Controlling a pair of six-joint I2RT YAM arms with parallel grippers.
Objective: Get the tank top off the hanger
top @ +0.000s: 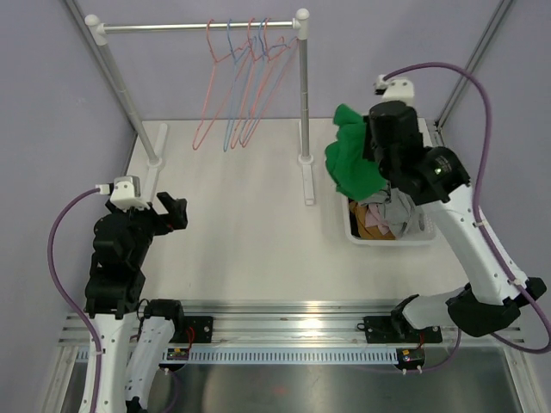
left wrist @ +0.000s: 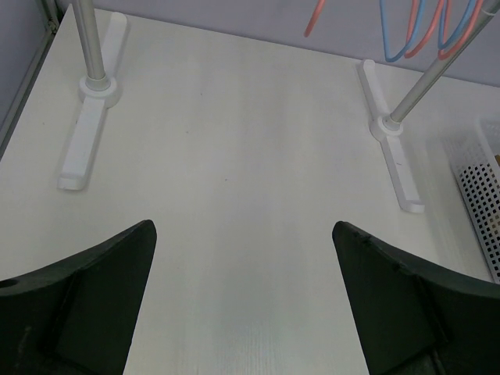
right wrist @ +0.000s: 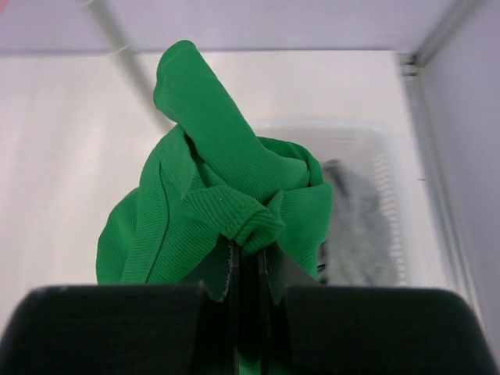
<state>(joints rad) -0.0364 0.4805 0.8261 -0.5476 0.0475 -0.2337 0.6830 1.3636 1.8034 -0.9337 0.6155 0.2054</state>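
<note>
Right wrist view: the right tool (right wrist: 248, 262) is pinched tight on a ribbed fold of the green tank top (right wrist: 219, 180), which looks soft and light; the left tool (left wrist: 242, 234) gapes empty.

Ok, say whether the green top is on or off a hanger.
Off: the green tank top hangs bunched from the right gripper; the hangers are bare.

Tank top (top: 349, 163) above basket (top: 387, 243), right of rack (top: 303, 86); hangers (top: 245, 86) on rack.
</note>
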